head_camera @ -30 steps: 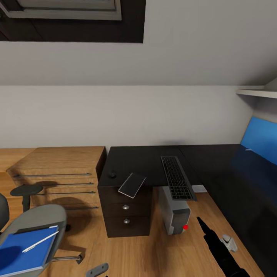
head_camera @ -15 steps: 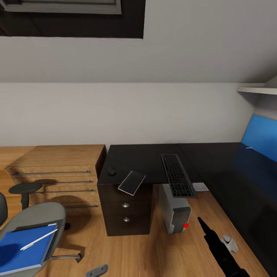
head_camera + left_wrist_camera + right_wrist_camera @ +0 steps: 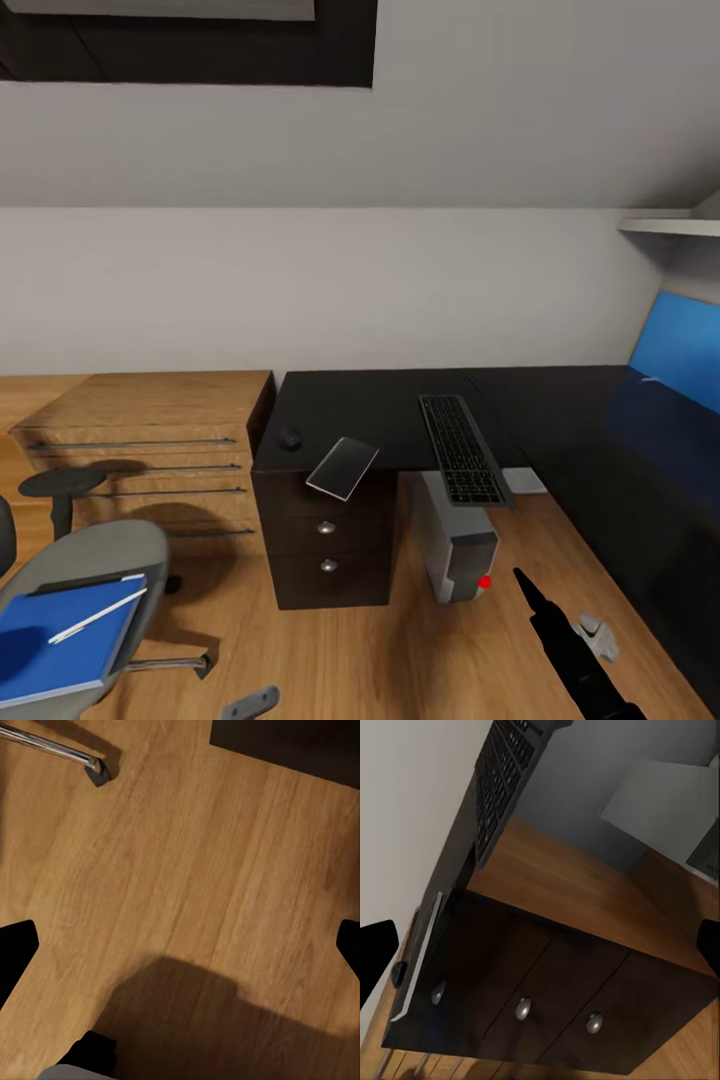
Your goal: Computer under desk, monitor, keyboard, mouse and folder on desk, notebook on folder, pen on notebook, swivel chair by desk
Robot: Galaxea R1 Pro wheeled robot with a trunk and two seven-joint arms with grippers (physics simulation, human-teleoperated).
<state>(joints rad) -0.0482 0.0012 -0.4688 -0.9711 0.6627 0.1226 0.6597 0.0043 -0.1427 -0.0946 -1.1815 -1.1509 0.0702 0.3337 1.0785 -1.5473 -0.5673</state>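
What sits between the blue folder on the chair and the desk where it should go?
Nothing solid: bare floor separates the chair holding the folder from the desk. The pen lies on the folder and may slide.

On the glossy black L-shaped desk (image 3: 380,405) lie the small rounded mouse (image 3: 291,437) at left, the thin rectangular notebook (image 3: 342,467) overhanging the front edge, and the slim flat keyboard (image 3: 462,450) at right. The boxy tower computer (image 3: 458,540) stands on the floor under the keyboard. On the upholstered swivel chair (image 3: 95,556), left of the desk, lies the flat rectangular folder (image 3: 60,640) with the thin stick pen (image 3: 97,615) on it.

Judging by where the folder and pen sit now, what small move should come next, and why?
Probably turn toward the swivel chair: the blue folder lies on its seat with the pen on top, while the notebook overhangs the desk edge.
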